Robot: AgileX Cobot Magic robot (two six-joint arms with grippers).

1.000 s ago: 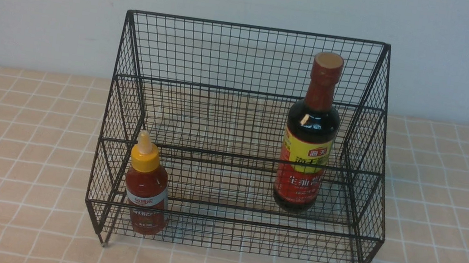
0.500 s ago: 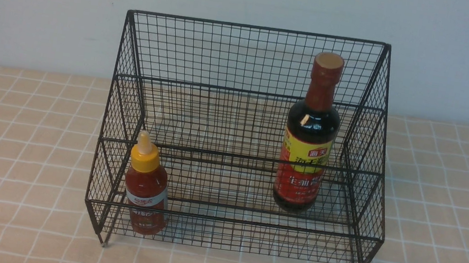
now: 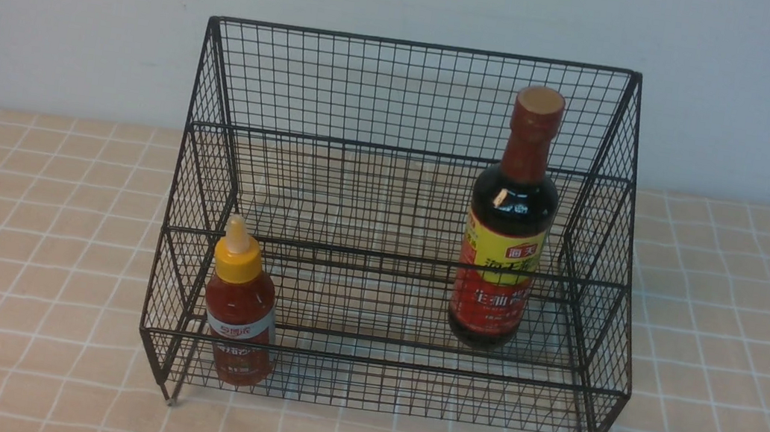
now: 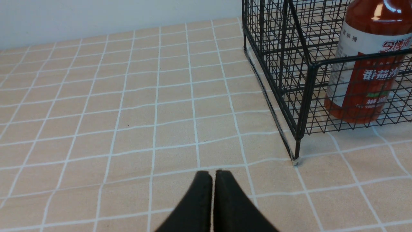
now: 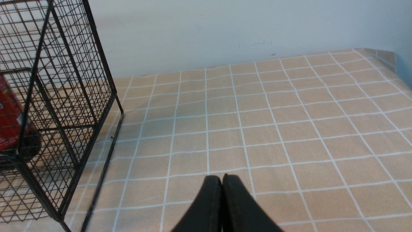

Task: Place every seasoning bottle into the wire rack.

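The black wire rack (image 3: 409, 152) stands in the middle of the table. The tall dark soy-sauce bottle (image 3: 508, 226) stands upright on a tier at the rack's right; its red label shows in the right wrist view (image 5: 8, 119). The small red-sauce squeeze bottle (image 3: 240, 305) with the yellow cap stands upright in the front left tier; it also shows in the left wrist view (image 4: 367, 64). My left gripper (image 4: 213, 174) is shut and empty over the cloth, off the rack's (image 4: 289, 74) left front corner. My right gripper (image 5: 222, 178) is shut and empty over the cloth, right of the rack (image 5: 48, 106). Only a tip of my left gripper shows in the front view, at the bottom left edge.
A beige checked tablecloth (image 3: 18, 255) covers the table. A pale wall (image 3: 84, 0) stands behind the rack. The table's far right corner (image 5: 383, 54) shows in the right wrist view.
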